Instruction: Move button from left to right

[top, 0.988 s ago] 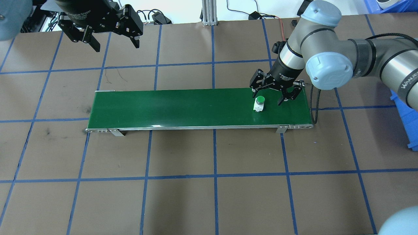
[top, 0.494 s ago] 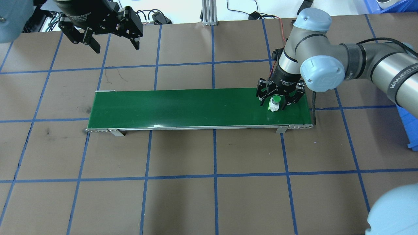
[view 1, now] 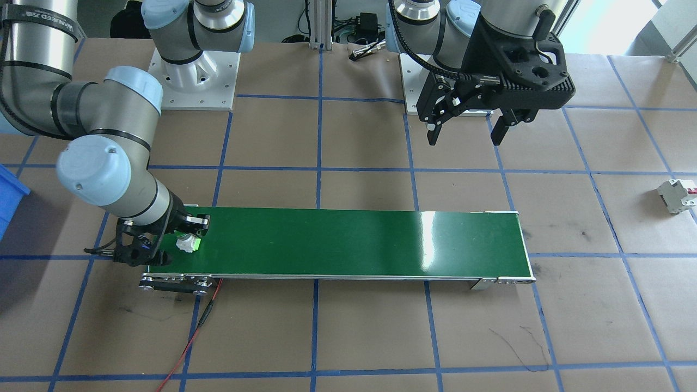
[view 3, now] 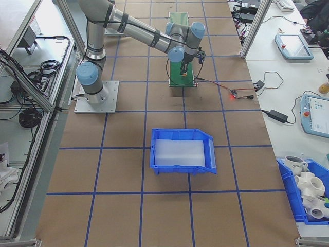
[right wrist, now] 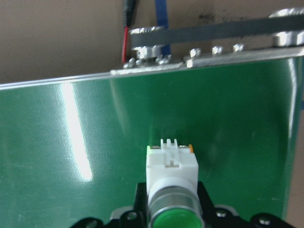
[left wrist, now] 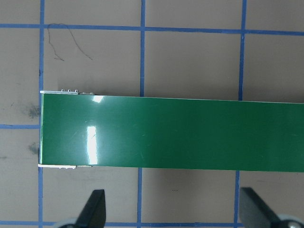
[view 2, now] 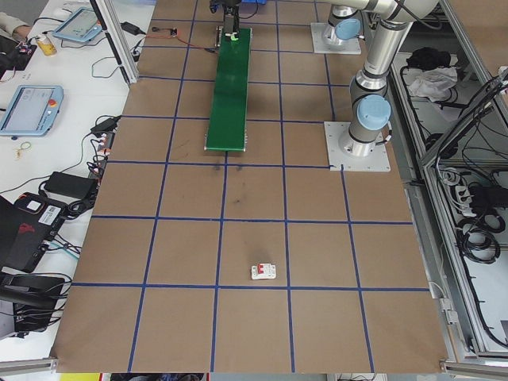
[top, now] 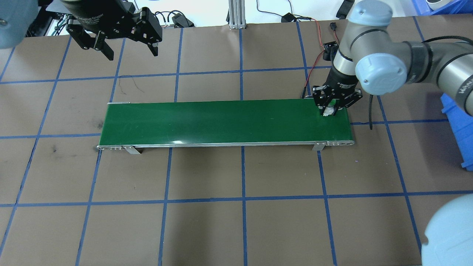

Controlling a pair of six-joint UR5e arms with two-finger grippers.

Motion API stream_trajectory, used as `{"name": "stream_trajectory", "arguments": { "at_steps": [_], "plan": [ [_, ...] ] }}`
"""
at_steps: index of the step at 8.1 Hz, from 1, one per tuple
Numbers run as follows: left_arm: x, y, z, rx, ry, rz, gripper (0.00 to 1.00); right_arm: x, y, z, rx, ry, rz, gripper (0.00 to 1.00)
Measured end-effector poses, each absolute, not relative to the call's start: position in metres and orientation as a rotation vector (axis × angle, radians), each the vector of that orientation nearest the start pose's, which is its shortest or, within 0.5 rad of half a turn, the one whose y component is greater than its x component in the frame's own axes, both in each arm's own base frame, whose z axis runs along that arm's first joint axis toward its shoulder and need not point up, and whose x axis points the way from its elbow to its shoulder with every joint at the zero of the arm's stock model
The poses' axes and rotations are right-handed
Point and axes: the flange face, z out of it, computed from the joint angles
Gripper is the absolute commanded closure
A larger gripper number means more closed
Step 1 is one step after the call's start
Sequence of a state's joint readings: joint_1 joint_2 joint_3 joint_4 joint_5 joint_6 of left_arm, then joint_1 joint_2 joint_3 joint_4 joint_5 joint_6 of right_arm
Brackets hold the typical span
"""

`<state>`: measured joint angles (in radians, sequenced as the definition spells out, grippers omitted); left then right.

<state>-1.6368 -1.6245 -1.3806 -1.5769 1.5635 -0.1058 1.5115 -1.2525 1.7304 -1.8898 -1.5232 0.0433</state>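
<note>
The button (top: 328, 110), a green cap on a white body, is at the right end of the green conveyor belt (top: 221, 122). My right gripper (top: 332, 108) is shut on it. The front-facing view shows the button (view 1: 189, 243) tilted between the right gripper (view 1: 182, 239) fingers. In the right wrist view the button (right wrist: 171, 175) fills the lower centre, its body pointing away over the belt (right wrist: 71, 142). My left gripper (top: 127, 46) hangs open and empty high above the belt's left half. Its fingertips (left wrist: 95, 209) show wide apart in the left wrist view.
A white circuit breaker (view 1: 677, 195) with a red mark lies on the table far off the belt's left end. A blue bin (view 3: 182, 152) sits on the robot's right. A red wire (view 1: 190, 337) runs from the belt's right end.
The right gripper came down around the button, shut on it, and has moved right and back along the belt with it. The left gripper has stayed in place.
</note>
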Motion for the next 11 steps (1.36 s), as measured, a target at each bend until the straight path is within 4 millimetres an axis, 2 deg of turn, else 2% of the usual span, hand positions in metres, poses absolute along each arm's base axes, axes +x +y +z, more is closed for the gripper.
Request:
{"name": "stream_trajectory", "arguments": {
  "at_steps": [2,4,5,7,9,10,11],
  "plan": [
    [-0.168,-0.513,0.554,-0.062,3.153,-0.204,0.0,0.044,-0.588,0.298,0.081,3.101,0.178,1.0],
    [-0.168,-0.513,0.554,-0.062,3.153,-0.204,0.0,-0.028,-0.591,0.334,-0.137,3.171,0.137,1.0],
    [-0.168,-0.513,0.554,-0.062,3.153,-0.204,0.0,-0.07,-0.582,0.354,-0.266,3.198,0.13,1.0],
    [-0.168,-0.513,0.554,-0.062,3.153,-0.204,0.0,-0.167,-0.552,0.384,-0.508,3.229,0.152,1.0],
    [-0.168,-0.513,0.554,-0.062,3.153,-0.202,0.0,-0.271,-0.519,0.387,-0.699,3.225,0.145,0.99],
    [-0.168,-0.513,0.554,-0.062,3.153,-0.202,0.0,-0.316,-0.509,0.373,-0.781,3.218,0.129,0.95],
    [-0.168,-0.513,0.554,-0.062,3.153,-0.202,0.0,-0.349,-0.507,0.347,-0.834,3.189,0.093,0.92]
  ]
}}
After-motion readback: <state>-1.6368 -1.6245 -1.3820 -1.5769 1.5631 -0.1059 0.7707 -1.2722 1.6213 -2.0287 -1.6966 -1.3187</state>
